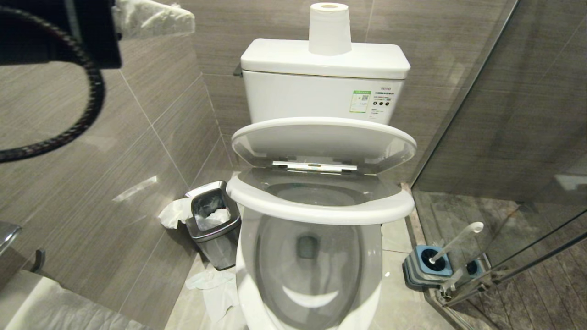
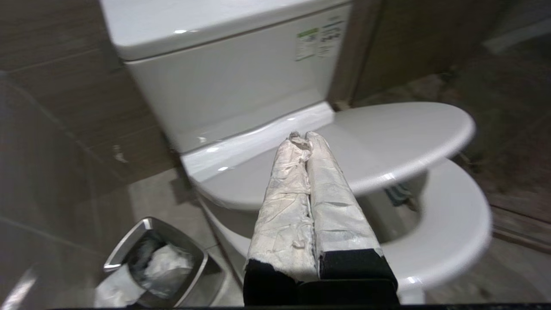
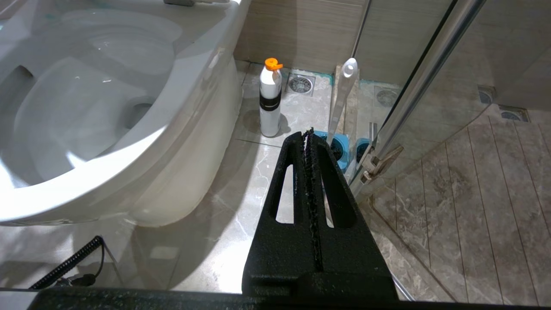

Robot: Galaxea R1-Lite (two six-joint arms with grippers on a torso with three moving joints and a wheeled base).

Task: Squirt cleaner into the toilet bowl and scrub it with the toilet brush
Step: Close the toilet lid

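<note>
- toilet bowl [image 1: 316, 270] sits dead centre, seat and lid half raised, no blue tint in the water, so squirting isn't done
- toilet brush [image 1: 454, 242] in its holder, floor right of the bowl
- white bottle [image 3: 270, 101] near that holder
- left gripper [image 2: 306, 140] pinched closed, empty, near the lid; next it probably lifts the lid fully
- right gripper [image 3: 309, 134] closed too, empty

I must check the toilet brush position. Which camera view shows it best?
The head view: toilet brush stands whole in its blue holder. The right wrist view shows its handle, the holder partly hidden by the right gripper. The left wrist view shows none.
</note>
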